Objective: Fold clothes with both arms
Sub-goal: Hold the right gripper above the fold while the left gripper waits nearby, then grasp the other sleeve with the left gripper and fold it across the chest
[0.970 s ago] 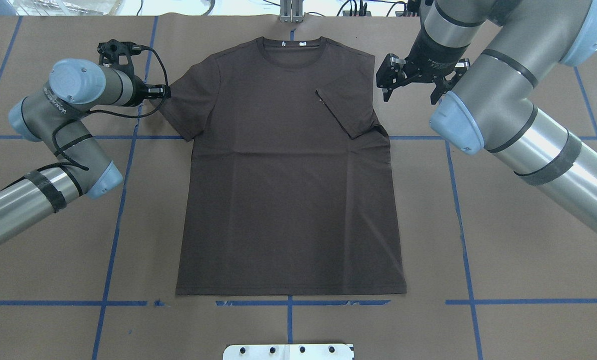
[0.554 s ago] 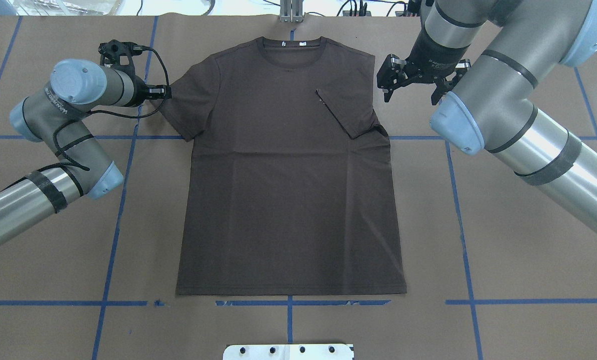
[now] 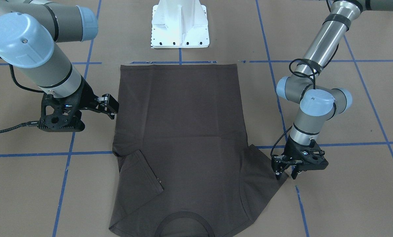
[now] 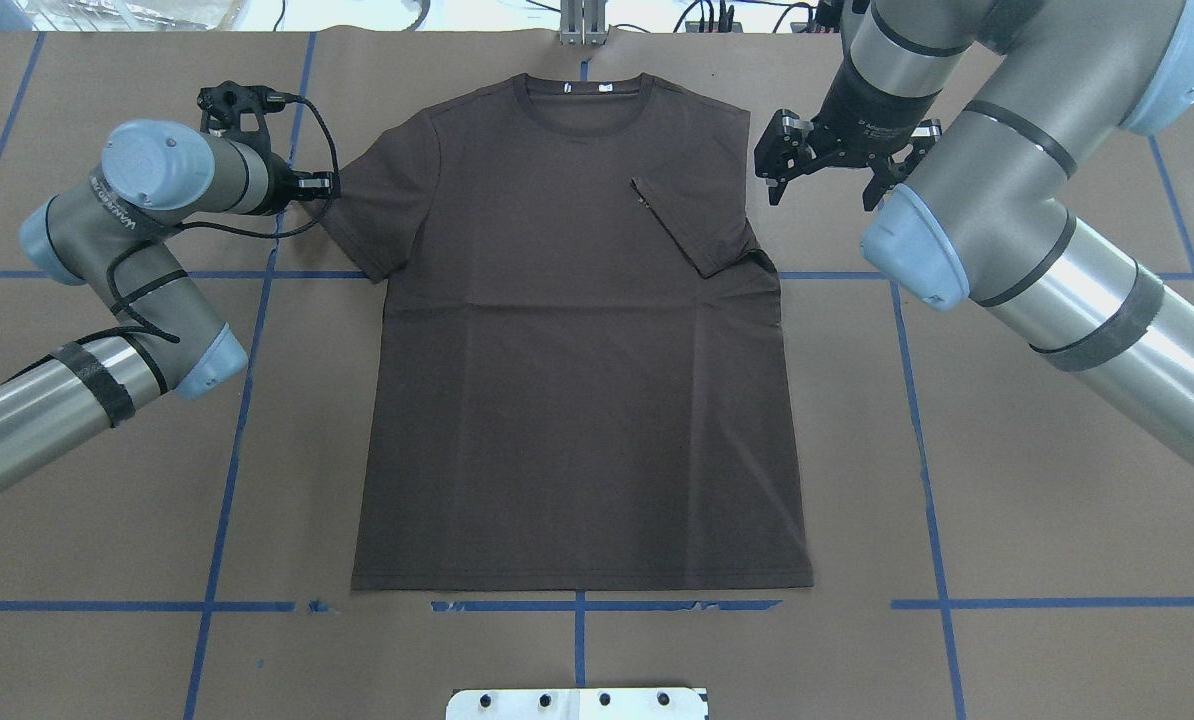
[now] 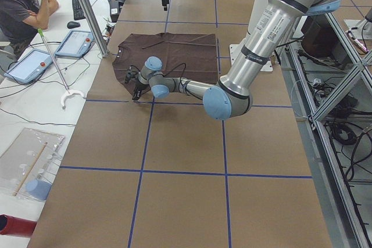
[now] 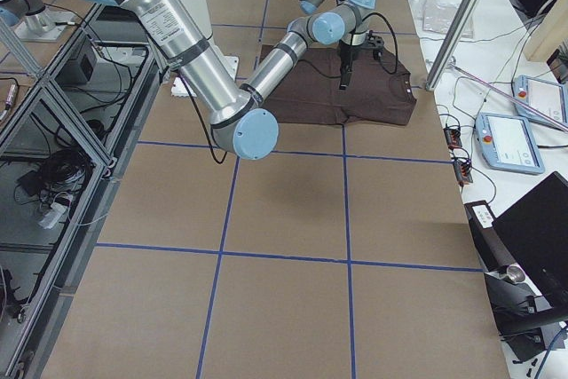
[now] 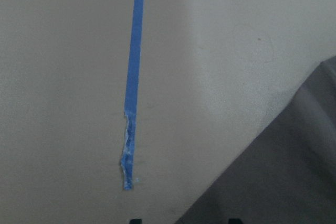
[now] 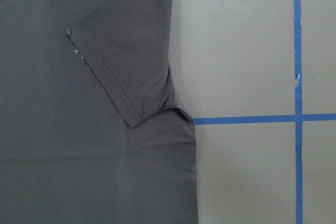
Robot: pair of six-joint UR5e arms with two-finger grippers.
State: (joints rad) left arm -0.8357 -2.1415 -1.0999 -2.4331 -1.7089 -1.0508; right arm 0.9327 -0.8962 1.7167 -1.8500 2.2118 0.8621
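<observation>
Left gripper (image 3: 285, 175): jaws apart, straddling sleeve edge of T-shirt (image 4: 577, 400). Right gripper (image 4: 820, 192): spread wide, empty, folded-in sleeve (image 4: 692, 225) just beside.

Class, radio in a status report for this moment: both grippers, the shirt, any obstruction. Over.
Left gripper open at edge of spread sleeve. Right gripper open, beside the shirt. T-shirt flat, its other sleeve folded in. No obstruction seen.
</observation>
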